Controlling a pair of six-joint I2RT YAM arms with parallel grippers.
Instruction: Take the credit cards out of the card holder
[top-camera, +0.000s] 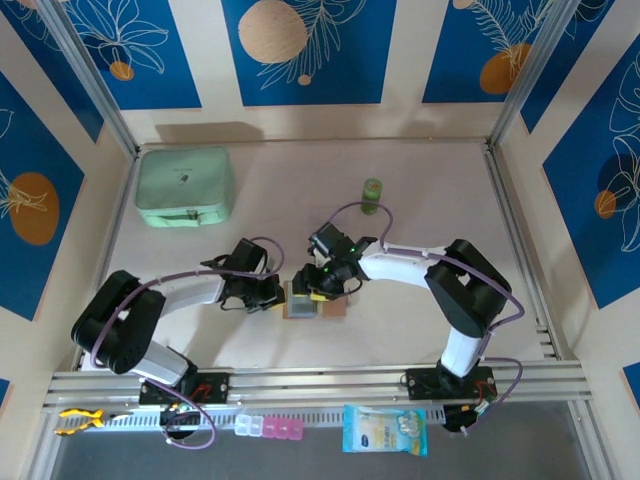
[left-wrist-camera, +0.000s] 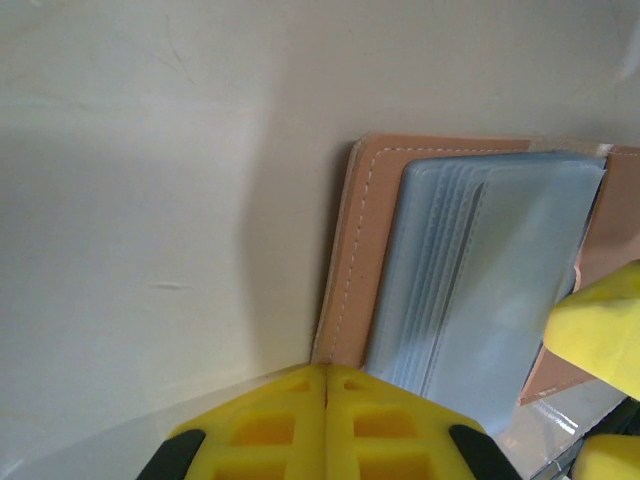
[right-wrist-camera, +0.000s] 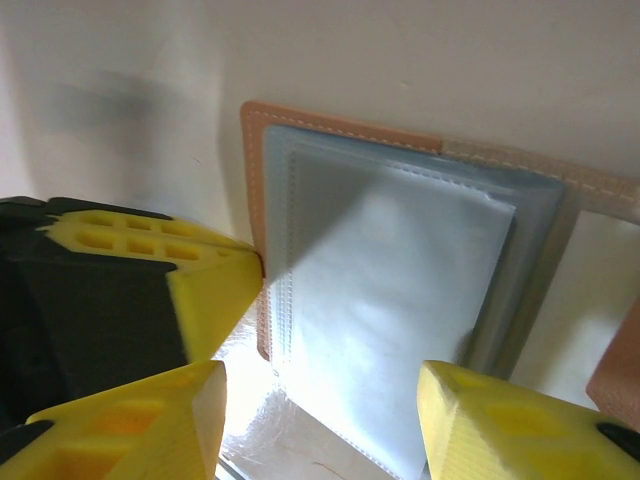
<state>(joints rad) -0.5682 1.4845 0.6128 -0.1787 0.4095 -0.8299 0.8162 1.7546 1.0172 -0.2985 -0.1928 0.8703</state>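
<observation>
Card holder (top-camera: 315, 300) lies open on desk (top-camera: 420, 200), about centre, betw. the two arms' tips. L gripper (left-wrist-camera: 327, 378): jaws pressed together, no gap, tips right at holder's tan edge near a corner; can't tell if they nip anything. R gripper (right-wrist-camera: 320, 420): jaws spread wide, one finger either side of the grey-blue pocket panel, over it; I see nothing clamped betw. them. Top view gives me the layout: both grippers meet over the holder, mint-green pouch (top-camera: 185, 187) sits far L, small green bottle (top-camera: 372, 195) at far side, both well apart from holder. L wrist view adds pale stitching along the tan border and stacked pocket edges, plus a R finger at frame's R side. R wrist view shows L gripper's yellow pad against holder's L border.
</observation>
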